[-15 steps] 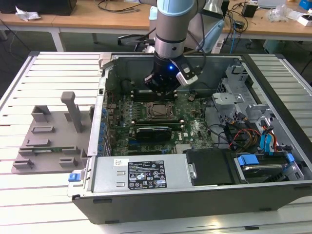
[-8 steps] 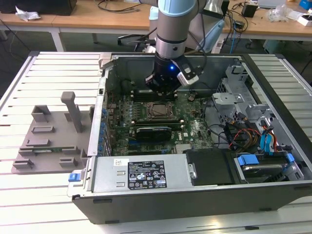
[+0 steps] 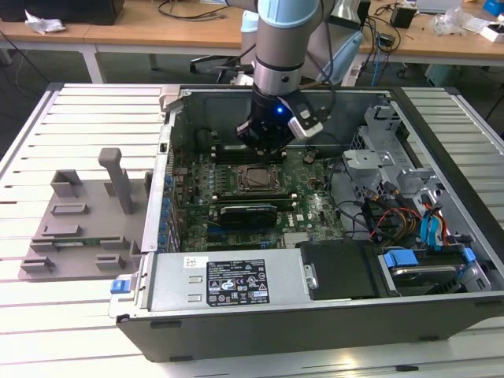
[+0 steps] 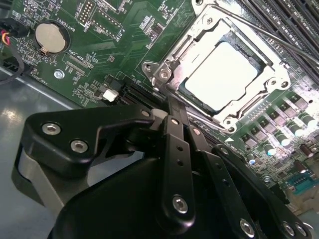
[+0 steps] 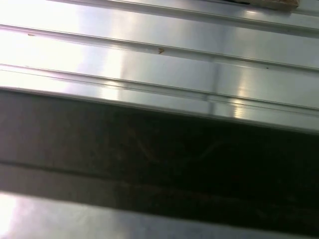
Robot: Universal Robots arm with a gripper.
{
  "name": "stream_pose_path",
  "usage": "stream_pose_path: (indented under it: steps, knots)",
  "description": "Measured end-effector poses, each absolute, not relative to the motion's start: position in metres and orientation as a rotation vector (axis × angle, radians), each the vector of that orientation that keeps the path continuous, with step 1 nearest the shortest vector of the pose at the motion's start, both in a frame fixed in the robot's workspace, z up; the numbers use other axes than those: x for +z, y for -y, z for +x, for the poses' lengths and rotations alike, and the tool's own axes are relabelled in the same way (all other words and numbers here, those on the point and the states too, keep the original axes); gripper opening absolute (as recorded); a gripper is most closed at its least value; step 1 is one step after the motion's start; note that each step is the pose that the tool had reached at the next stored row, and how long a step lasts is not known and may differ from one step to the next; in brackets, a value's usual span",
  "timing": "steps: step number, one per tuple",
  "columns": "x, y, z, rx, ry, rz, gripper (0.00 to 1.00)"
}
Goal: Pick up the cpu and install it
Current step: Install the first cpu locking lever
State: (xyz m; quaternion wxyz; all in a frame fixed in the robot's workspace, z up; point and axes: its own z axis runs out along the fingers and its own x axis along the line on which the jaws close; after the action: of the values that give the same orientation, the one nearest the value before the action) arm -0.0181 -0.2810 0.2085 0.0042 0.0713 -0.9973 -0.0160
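One cpu [image 4: 224,79] inside socket frame [image 4: 167,74] edges

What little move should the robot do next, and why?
Probably lift the gripper straight up a little. In the second wrist view the cpu already lies flat inside the socket frame, and the gripper sits close beside that frame, not over the chip. Backing away looks like the safest small step, as far as these pictures show.

We're looking into a robotics lab or workshop: a robot arm [image 3: 287,39] hangs over an opened computer case [image 3: 315,331] on a slatted metal surface [image 3: 79,118]. Behind, we see wooden desks [image 3: 157,35] strewn with cables [image 3: 185,9].
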Motion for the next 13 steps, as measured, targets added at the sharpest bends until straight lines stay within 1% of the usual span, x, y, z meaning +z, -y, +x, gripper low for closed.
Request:
stream_pose_path:
  steps: [13]
  knots:
    - [0.2049,0.2810,-0.0178,-0.050,3.125,0.223,0.11]
